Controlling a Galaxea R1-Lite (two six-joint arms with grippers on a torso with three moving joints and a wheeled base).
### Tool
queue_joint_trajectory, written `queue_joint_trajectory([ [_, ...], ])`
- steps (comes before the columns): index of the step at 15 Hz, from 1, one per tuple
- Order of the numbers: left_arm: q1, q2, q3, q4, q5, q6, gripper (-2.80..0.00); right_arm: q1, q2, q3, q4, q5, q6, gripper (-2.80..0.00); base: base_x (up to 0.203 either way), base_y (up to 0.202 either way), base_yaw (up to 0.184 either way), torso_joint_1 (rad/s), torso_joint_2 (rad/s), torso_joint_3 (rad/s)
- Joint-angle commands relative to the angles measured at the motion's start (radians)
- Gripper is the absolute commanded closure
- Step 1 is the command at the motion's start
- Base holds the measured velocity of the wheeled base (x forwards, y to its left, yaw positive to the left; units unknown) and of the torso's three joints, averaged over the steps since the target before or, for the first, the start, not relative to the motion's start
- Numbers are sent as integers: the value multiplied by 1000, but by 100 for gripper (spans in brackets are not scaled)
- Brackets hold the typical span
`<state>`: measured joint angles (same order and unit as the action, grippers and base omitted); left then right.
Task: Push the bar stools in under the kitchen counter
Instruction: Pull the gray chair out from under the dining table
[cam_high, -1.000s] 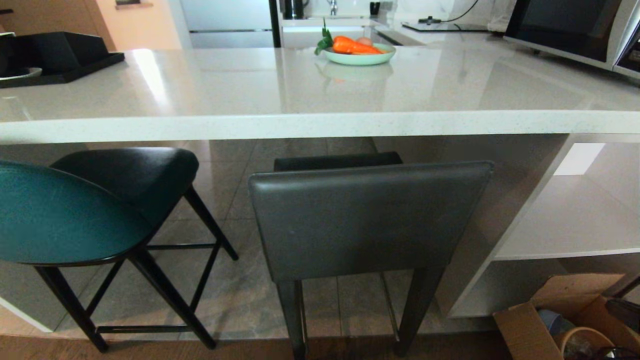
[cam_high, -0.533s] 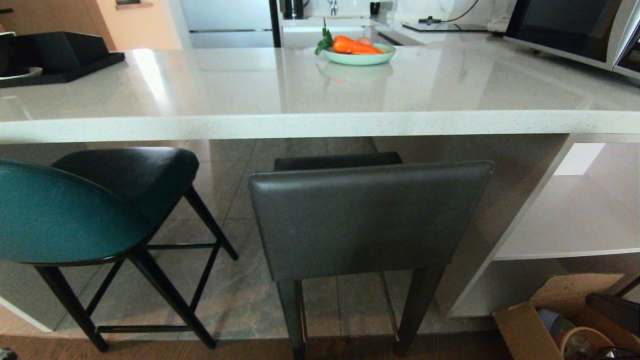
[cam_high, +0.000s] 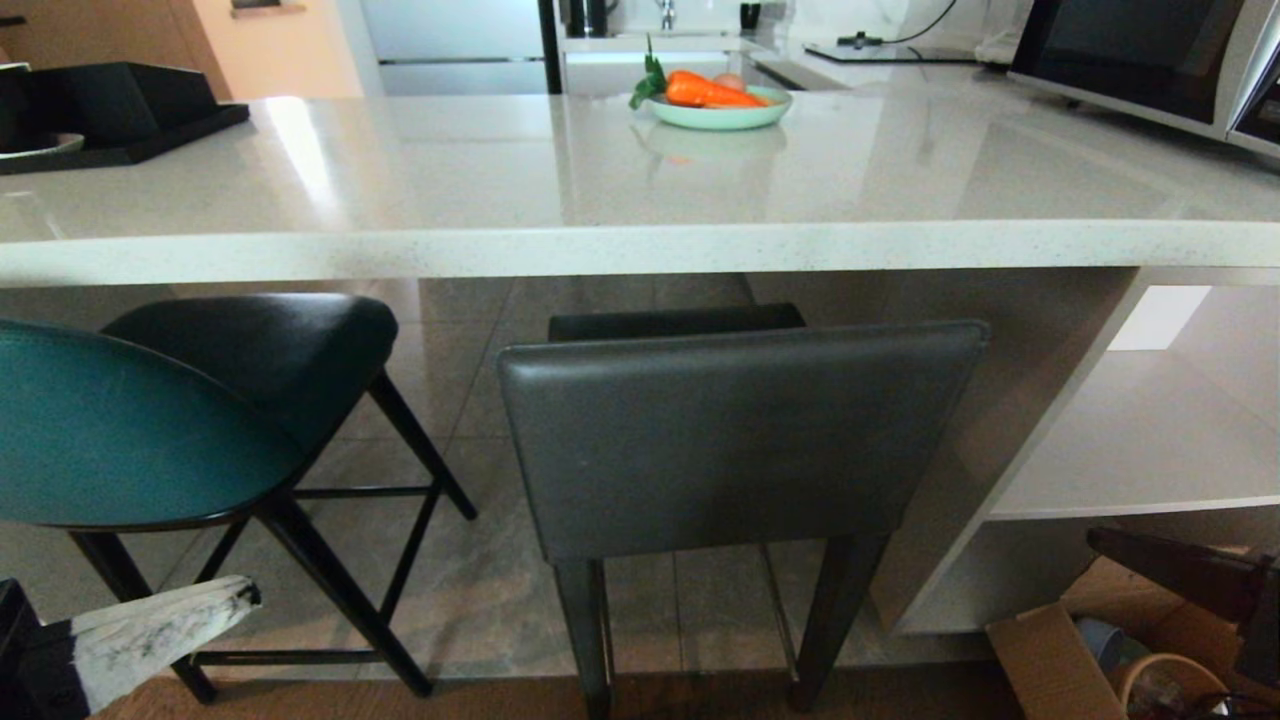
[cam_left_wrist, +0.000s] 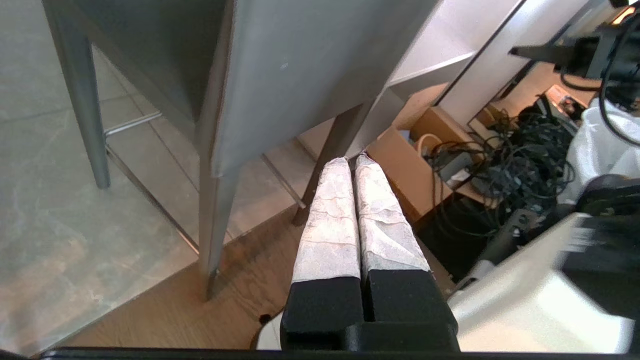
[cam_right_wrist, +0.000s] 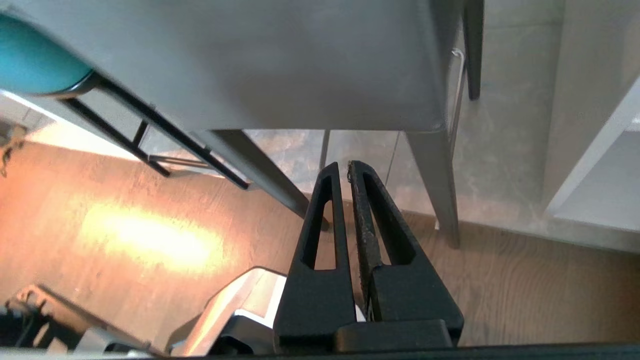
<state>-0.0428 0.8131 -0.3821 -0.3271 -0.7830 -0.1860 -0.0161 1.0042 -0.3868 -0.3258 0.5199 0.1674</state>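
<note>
Left fingers (cam_left_wrist: 355, 162) together, right fingers (cam_right_wrist: 344, 167) together, both clear of dark grey leather rectangular-backed stool (cam_high: 735, 435); teal round-backed stool (cam_high: 120, 430) likewise outside glossy white-grey stone table (cam_high: 640, 245); pushing not begun

You see the grey stool (cam_high: 735, 440) at six o'clock, the teal stool (cam_high: 130, 430) at eight, the left gripper (cam_high: 240, 598) below it, apparently closed.

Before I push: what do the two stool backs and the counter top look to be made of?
Grey stool back: smooth leather or faux leather, judging by its soft sheen and stitched edge. Teal stool back: matte padded upholstery, fabric or leatherette; I cannot tell which. Counter: polished speckled stone or quartz, glossy enough to mirror the green plate.
</note>
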Motion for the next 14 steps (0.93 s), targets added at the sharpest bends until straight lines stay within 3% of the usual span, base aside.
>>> queue_joint_trajectory([
  [1, 0, 91, 53, -79, -4, -1, 0, -68, 119, -3, -39, 45, -1, 0, 0, 0, 0, 0, 0, 0],
  [4, 5, 153, 59, -111, 8, -3, 0, -159, 204, -4, -149, 152, -9, 0, 0, 0, 0, 0, 0, 0],
  [11, -30, 279, 47, -134, 5, 10, 0, -154, 208, -8, -151, 219, -8, 0, 0, 0, 0, 0, 0, 0],
  [14, -39, 370, 57, -319, 4, 5, 0, -154, 245, -31, -153, 233, -9, 0, 0, 0, 0, 0, 0, 0],
])
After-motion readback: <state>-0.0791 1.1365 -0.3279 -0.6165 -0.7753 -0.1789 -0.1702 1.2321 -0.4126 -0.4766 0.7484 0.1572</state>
